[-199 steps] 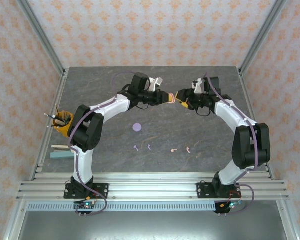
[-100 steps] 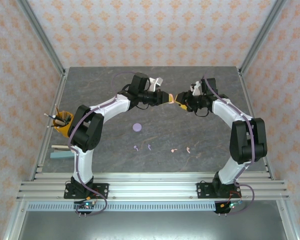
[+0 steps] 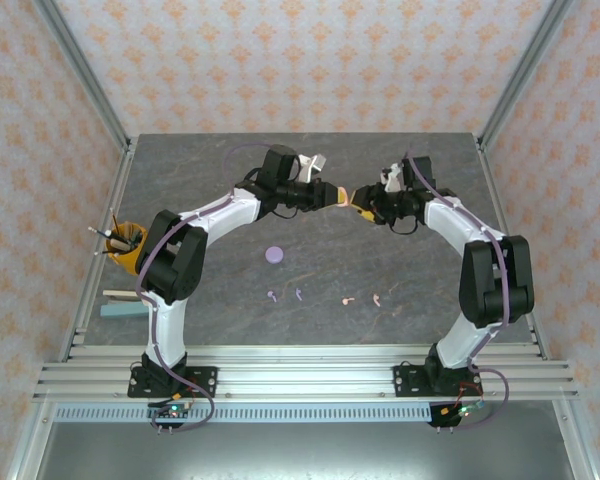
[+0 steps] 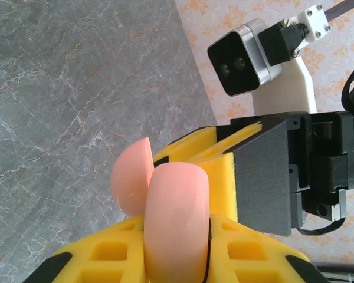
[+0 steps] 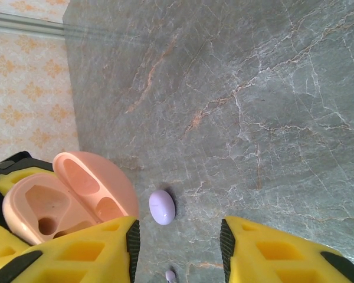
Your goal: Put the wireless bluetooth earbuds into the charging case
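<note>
Since a second ago the right claw [image 3: 356,198] has sunk a little, and the two now meet nose to nose above the far middle of the table [image 3: 420,290]. The left claw is clenched on the pink charging case [image 3: 342,193]. In the left wrist view the case stands between its yellow fingers [image 4: 88,259] with the lid swung open. The right claw is released, its fingers [image 5: 76,253] spread with nothing between them. The open case sits just off its left finger, both wells [image 5: 44,203] bare, so the right claw's yellow finger crowds the case mouth. The round purple case [image 3: 274,254] lies closed on the table, below and on the base side of the left claw. Further toward the bases, well apart from both claws, lie one purple earbud [image 3: 271,295], another purple earbud [image 3: 298,293], one pink earbud [image 3: 347,299] and another pink earbud [image 3: 377,297]. A yellow cup [image 3: 127,250] of pens stands far off the left claw's outer side.
</note>
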